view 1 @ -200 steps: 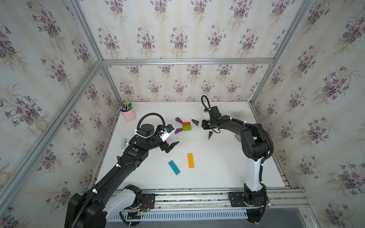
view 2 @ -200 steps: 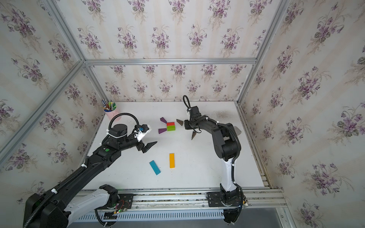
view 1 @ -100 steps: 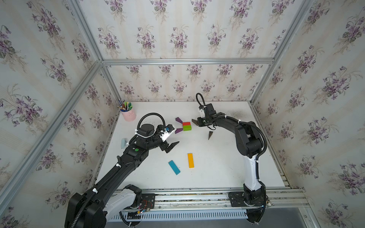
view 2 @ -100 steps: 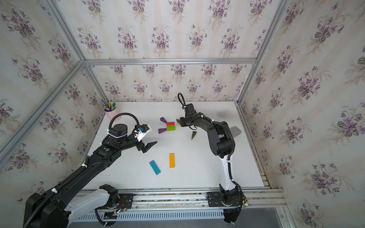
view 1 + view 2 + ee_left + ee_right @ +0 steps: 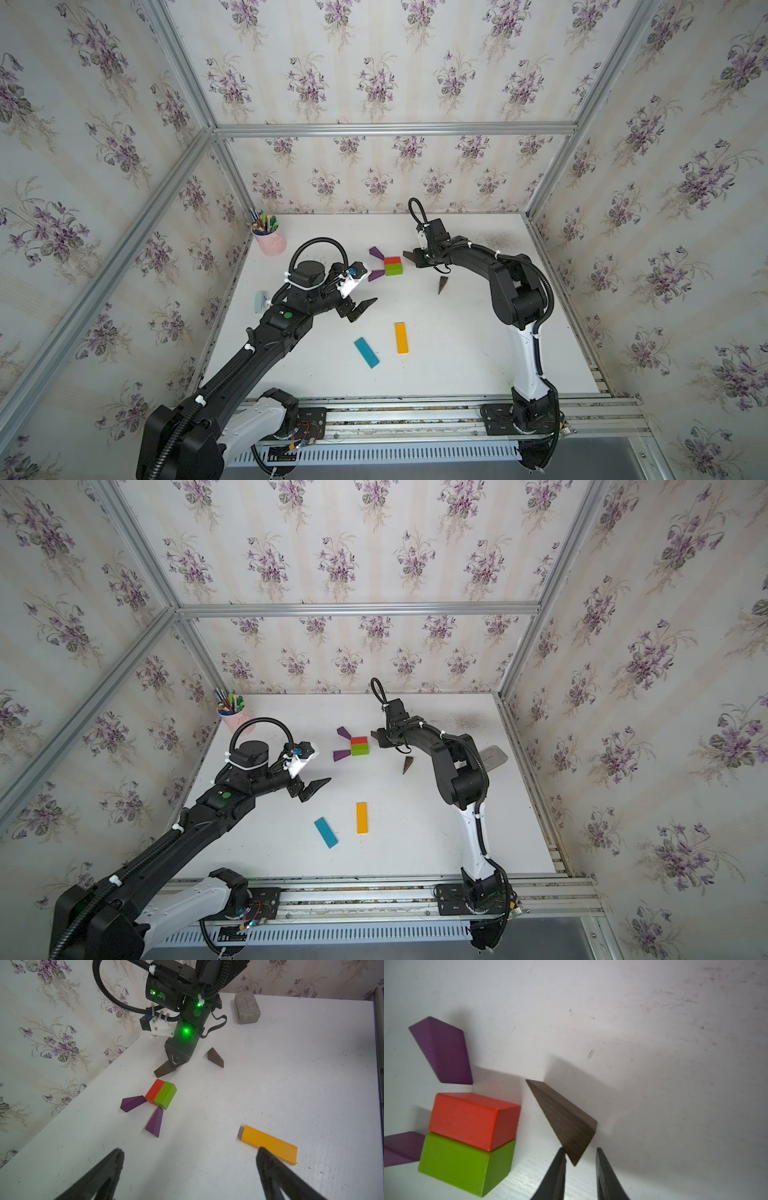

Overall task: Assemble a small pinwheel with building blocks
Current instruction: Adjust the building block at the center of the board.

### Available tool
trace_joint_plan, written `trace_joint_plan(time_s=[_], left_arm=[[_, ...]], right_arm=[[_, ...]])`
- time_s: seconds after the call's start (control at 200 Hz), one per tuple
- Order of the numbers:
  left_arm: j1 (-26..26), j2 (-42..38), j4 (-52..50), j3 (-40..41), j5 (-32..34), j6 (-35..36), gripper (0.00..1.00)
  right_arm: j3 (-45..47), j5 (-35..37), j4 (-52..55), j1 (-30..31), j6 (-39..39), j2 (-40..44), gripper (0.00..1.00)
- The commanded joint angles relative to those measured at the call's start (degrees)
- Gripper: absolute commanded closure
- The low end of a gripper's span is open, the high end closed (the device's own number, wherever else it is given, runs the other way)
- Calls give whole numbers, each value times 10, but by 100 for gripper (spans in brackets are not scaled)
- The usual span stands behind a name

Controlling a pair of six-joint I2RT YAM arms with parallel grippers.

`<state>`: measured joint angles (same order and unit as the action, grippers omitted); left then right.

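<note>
Blades are being added to the pinwheel [image 5: 388, 266], which is laid flat near the back of the bench [image 5: 457, 365]. The red block [image 5: 392, 260] and the green block [image 5: 394, 270] are pushed side by side as the middle part. A purple wedge [image 5: 376, 252] is set at the red block's corner and a second purple wedge [image 5: 376, 274] at the green block's corner, so that they stick out like blades.

A brown wedge [image 5: 566, 1122] is reached at its thick end by the right end effector [image 5: 579, 1150]. It lies on the bench just beside the red block, not touching it, and seems meant as the third blade. The thick end was likely picked because more wood can be gripped there.

The second brown wedge [image 5: 442, 284] is left lying apart. The orange bar [image 5: 401, 337] and the blue bar [image 5: 366, 352] are kept near the front, likely for the stem.

The left end effector [image 5: 190, 1149] is spread wide and nothing is held in it. It is hung above the bench near the orange bar, out of the way.
</note>
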<state>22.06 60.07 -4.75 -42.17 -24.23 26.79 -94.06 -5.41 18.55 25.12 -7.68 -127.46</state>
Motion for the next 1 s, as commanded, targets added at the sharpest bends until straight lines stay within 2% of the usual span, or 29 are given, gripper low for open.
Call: trace_joint_plan(time_s=[0.0,0.315,0.52,0.834,0.994], left_arm=[[0,0,12,-4,-4,2,0],[0,0,12,-4,-3,3,0],[0,2,12,-4,-3,3,0],[0,4,12,-4,-2,2,0],[0,6,11,-4,-3,3,0]], right_arm=[[-8,12,5,0,1,-7,73],[-52,15,8,-3,24,-38,73],[-54,9,-5,-6,74,-42,73],[-72,-94,-26,-52,147,-57,68],[-112,-101,-9,-53,165,-74,68]])
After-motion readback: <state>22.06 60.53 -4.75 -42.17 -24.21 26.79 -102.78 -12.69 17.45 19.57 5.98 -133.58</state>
